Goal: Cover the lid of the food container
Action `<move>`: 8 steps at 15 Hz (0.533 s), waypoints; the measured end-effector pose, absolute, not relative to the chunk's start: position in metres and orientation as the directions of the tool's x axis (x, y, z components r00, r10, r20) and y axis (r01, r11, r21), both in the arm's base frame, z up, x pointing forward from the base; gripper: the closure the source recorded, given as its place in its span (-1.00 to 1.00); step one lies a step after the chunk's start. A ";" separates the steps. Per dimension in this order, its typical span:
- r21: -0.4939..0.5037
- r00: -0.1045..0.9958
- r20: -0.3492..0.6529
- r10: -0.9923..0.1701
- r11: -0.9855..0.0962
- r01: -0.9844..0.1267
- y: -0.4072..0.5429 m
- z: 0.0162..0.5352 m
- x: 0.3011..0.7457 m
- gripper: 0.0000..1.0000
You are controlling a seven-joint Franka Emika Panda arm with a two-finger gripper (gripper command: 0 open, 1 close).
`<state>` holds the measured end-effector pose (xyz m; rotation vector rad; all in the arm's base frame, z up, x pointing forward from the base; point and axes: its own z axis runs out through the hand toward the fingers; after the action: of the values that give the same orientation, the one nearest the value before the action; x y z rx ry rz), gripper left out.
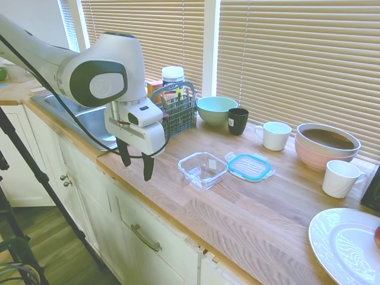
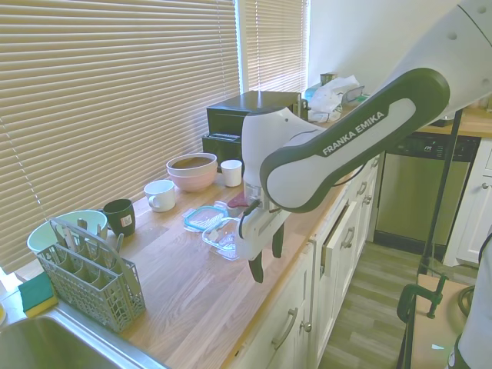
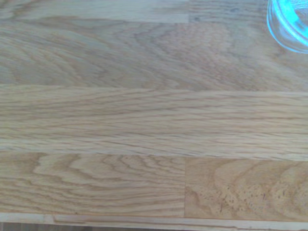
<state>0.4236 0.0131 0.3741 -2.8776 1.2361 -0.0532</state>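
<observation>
The food container [image 1: 203, 169] [image 2: 221, 237], a shallow clear square dish, sits uncovered on the wooden counter near its front edge. The lid [image 1: 250, 166] [image 2: 204, 218], clear with a teal-blue rim, lies flat on the counter right beside the container, on the window side. My gripper [image 1: 136, 166] [image 2: 266, 261] hangs open above the counter's front edge, a hand's width from the container toward the sink, with nothing between its fingers. In the wrist view there is bare wood and one glassy corner of the container [image 3: 291, 24].
Along the blinds stand a grey cutlery basket [image 1: 178, 110], a mint-green bowl [image 1: 217, 108], a black cup [image 1: 238, 120], a white mug [image 1: 276, 135], a pink bowl [image 1: 328, 145] and another white mug [image 1: 340, 178]. A white plate [image 1: 347, 243] lies at the near right; the sink [image 1: 89, 116] is behind my arm.
</observation>
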 end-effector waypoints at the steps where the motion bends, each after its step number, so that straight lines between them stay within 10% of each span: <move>1: -0.021 0.688 0.027 -0.725 -0.688 -0.725 0.013 0.374 0.424 -1.00; 8: -0.052 0.665 0.048 -0.746 -0.667 -0.744 -0.005 0.393 0.437 -1.00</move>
<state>0.4367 -0.0049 0.3927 -2.8409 1.2709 -0.1007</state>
